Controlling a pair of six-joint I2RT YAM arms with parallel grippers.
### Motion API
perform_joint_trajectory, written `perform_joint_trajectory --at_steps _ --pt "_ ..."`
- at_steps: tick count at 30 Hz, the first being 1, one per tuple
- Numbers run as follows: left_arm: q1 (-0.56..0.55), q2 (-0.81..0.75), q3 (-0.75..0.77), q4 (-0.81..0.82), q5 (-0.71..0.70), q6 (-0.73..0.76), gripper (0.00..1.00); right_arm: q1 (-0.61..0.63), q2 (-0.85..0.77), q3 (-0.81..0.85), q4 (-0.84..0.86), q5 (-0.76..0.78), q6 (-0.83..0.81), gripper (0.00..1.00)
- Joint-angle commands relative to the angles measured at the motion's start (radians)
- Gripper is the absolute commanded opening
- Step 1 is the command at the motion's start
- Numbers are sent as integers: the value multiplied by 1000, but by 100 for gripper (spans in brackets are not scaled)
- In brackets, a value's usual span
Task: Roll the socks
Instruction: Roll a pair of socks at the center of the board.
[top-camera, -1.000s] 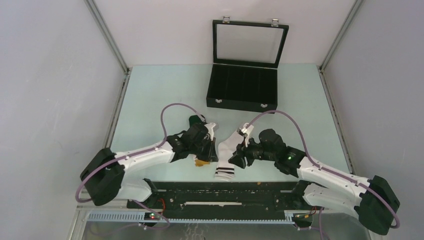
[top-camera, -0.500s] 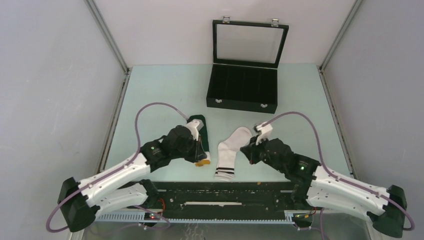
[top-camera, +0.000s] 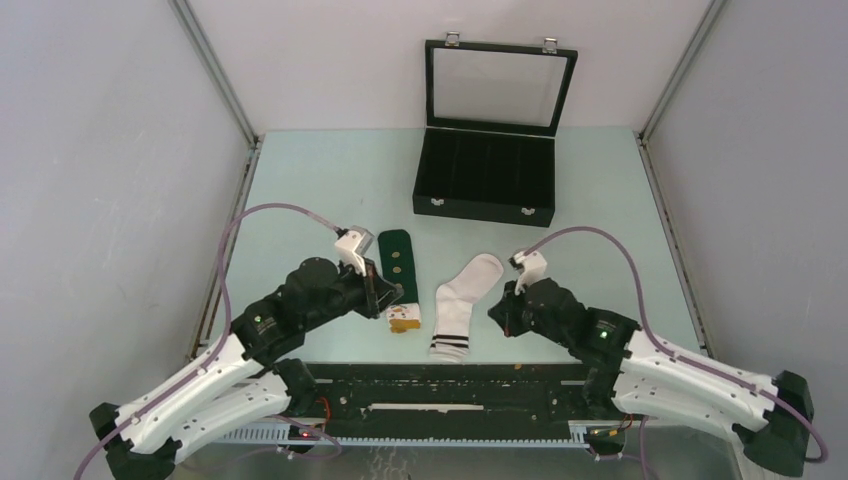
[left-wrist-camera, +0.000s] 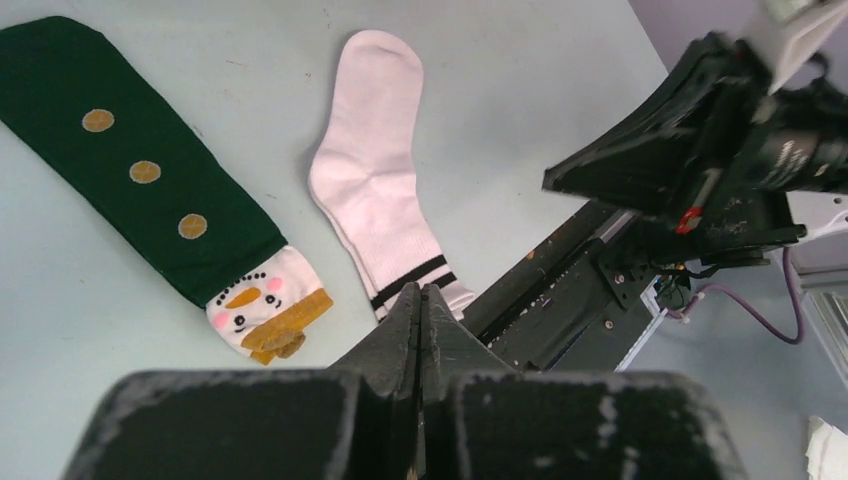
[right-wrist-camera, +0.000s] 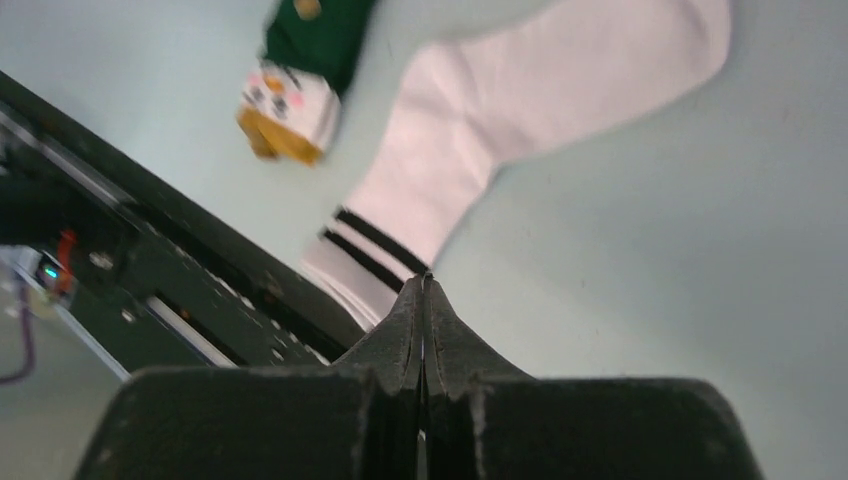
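- From above: my left gripper (top-camera: 383, 292) sits just left of the green sock (top-camera: 397, 258), fingers pressed together, pinching nothing.
- The green sock lies flat on the pale table (top-camera: 300, 190), dark leg pointing away from me, white-and-orange snowman end toward my bases.
- The white sock (top-camera: 462, 295) lies just beside it with a thin strip of table between them. It is bent at the heel, and its black-striped cuff is nearest the base rail (top-camera: 450, 385).
- My right gripper (top-camera: 500, 312) is just right of the white sock's lower half, also closed and empty.
- Farther back, an open black case (top-camera: 487, 180) stands well apart from both socks, with its lid propped up.
- Left wrist view: my two fingers meet in one tight seam, and the tip shows right by the striped cuff.
- The green sock runs off to the upper left and shows three tan dots; the white sock fills the middle.
- My right gripper's black body crowds the right side, above the rail.
- Right wrist view: my fingers close to a point here too, just off the two black cuff stripes. I can't tell whether they touch the fabric.
- The rail cuts across the lower left, blurred, and the snowman end peeks in at the top left.
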Motion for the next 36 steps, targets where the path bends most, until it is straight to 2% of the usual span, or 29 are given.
perform_joint_trajectory --at_steps 1,9,16,28,36 --pt "-5 27 -57 83 36 -7 0 49 102 1 -84 5 68 0" --pt "-4 193 -143 142 61 -67 0 86 306 7 -41 -50 92 0" --pt "-18 396 -135 179 110 -83 0 110 455 28 3 -99 107 0" --pt "-62 629 -111 220 148 -110 0 139 550 55 41 -99 136 0" --pt "-73 723 -93 250 166 -117 0 139 585 81 47 -89 137 0"
